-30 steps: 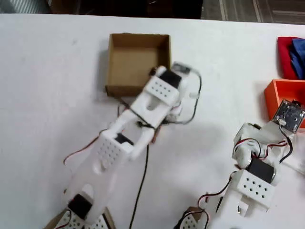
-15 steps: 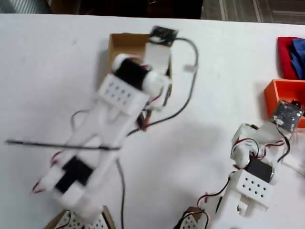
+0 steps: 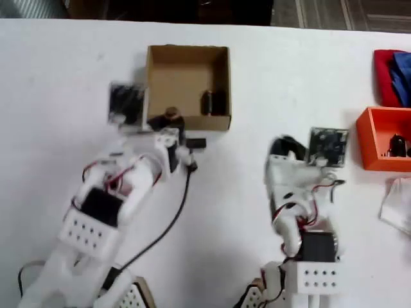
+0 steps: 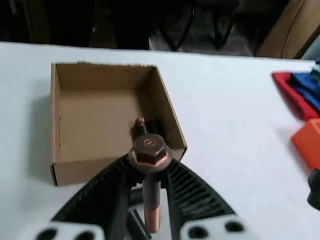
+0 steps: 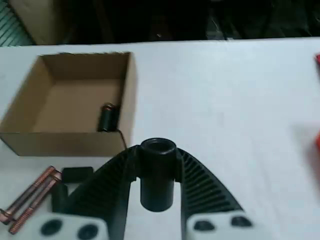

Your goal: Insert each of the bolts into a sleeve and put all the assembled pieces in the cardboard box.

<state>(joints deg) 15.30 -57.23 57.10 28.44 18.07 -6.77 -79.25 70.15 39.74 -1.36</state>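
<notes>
Left pincer (image 4: 150,172) clamps a bolt (image 4: 149,150) beside the cardboard box (image 4: 100,167); right pincer (image 5: 157,152) clamps a sleeve (image 5: 157,177).

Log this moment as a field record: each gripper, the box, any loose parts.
left gripper: shut on a copper bolt, just outside the cardboard box
right gripper: shut on a black sleeve
box contents: two assembled pieces, lying by a side wall
table: loose bolts lie near the box
</notes>
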